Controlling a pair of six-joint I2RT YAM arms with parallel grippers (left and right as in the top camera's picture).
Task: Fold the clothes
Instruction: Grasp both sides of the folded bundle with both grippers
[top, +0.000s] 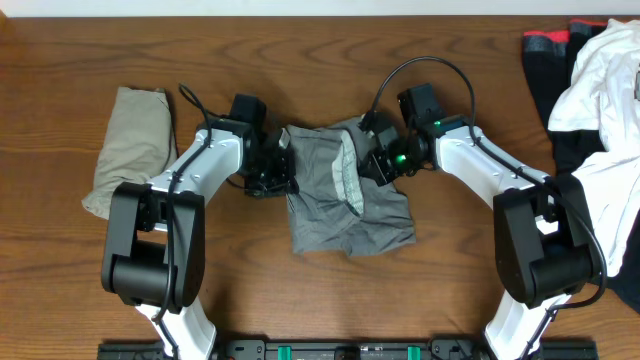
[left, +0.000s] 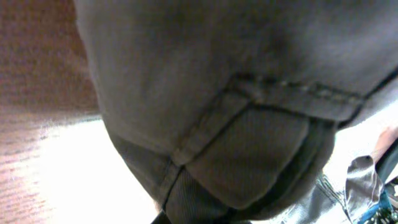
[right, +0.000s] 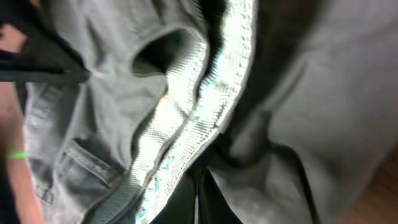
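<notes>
The grey shorts (top: 350, 215) lie crumpled mid-table, with the waistband end raised and its pale inner lining (right: 193, 118) showing. My left gripper (top: 280, 172) is at the shorts' upper left edge. In the left wrist view grey cloth with a stitched pocket (left: 205, 81) covers the jaws, which appear shut on it. My right gripper (top: 368, 160) is at the upper right edge, with its fingers (right: 198, 199) pinched together on the grey cloth beside the waistband. The khaki shorts (top: 130, 140) lie folded at the left, apart from both grippers.
A pile of other garments sits at the far right: a white one (top: 600, 70) over a black one with a red band (top: 545, 45). The table (top: 450, 290) is brown wood. The arm bases stand at the front edge.
</notes>
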